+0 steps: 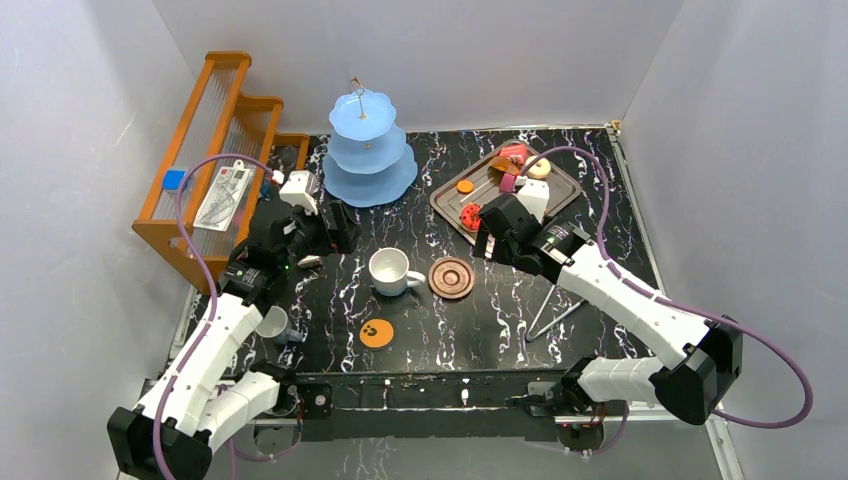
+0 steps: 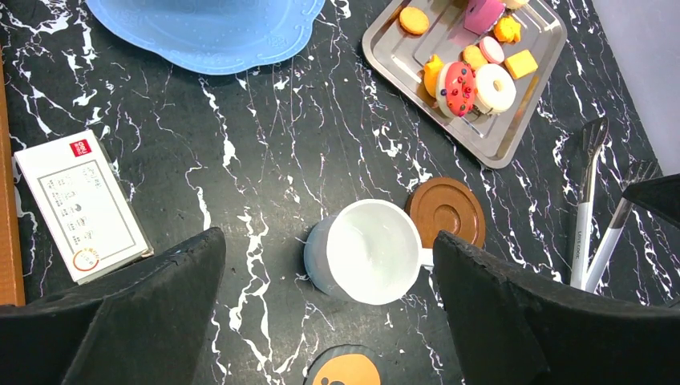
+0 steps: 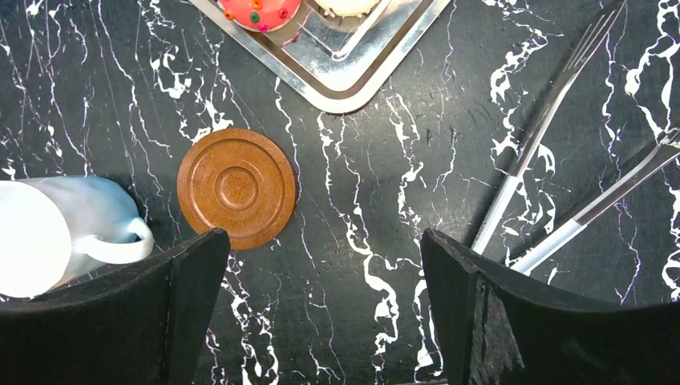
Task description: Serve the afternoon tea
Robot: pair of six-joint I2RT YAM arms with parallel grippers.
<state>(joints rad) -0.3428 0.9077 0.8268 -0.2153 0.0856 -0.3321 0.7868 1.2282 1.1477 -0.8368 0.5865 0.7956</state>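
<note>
The light-blue three-tier stand (image 1: pixel 368 150) rises at the back of the black marble table. Small pastries lie on a silver tray (image 1: pixel 487 188): a red one (image 1: pixel 470 215), an orange one (image 1: pixel 465 186), a white donut (image 1: pixel 540 168). The white mug (image 1: pixel 388 272) stands mid-table beside the brown ridged saucer (image 1: pixel 451 277). The grey cup (image 1: pixel 272 323) is near my left arm, the orange paw-print coaster (image 1: pixel 376 333) in front. My left gripper (image 2: pixel 327 241) hangs open above the mug (image 2: pixel 373 250). My right gripper (image 3: pixel 321 241) is open over bare table, right of the saucer (image 3: pixel 236 188).
An orange wooden rack (image 1: pixel 215 150) stands at the back left, with a white card (image 2: pixel 80 204) lying beside it. Two forks (image 1: pixel 555 310) lie on the right, under my right arm. White walls close in the table on three sides.
</note>
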